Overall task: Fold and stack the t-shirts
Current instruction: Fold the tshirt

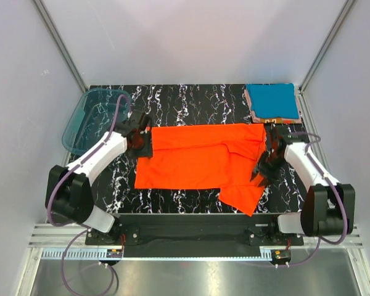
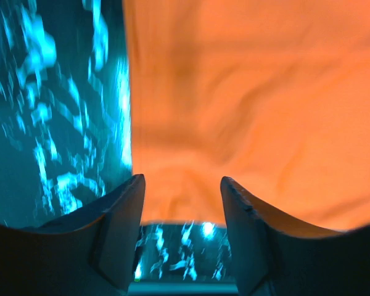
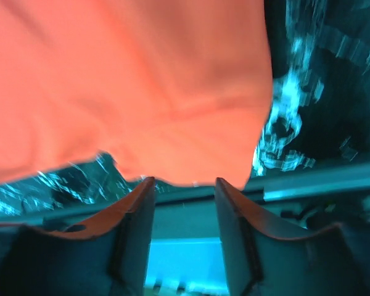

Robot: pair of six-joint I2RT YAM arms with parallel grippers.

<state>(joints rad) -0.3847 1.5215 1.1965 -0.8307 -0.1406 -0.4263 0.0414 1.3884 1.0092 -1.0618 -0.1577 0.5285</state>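
A: Starting at the near side, the orange-red t-shirt (image 1: 200, 161) lies spread flat across the middle of the table (image 1: 191, 95), and its nearest corner droops toward the arm bases at the near right

B: And the right gripper (image 1: 259, 174) sits right at that shirt's right-hand edge. The wrist view shows its two fingers (image 3: 132, 209) parted, with the cloth hem just past the tips and nothing pinched between them. That one's released

A: Over at the shirt's left edge, a touch farther back, there's the left gripper (image 1: 139, 143). Same story there: jaws spread, the marbled tabletop showing in the gap, and the orange hem lying just beyond the fingertips. Let go, gripping nothing

B: The shirt itself has a fold line running across it, the upper layer lapping over on the right side

A: Look beyond the shirt now. Off its far left corner stands the translucent tub (image 1: 92, 117), just behind the left gripper

B: And off the far right corner, the teal blue t-shirt (image 1: 270, 100) sits folded square, on top of a pinkish-orange edge (image 1: 268, 118) peeking out beneath it, near the shirt but apart from it
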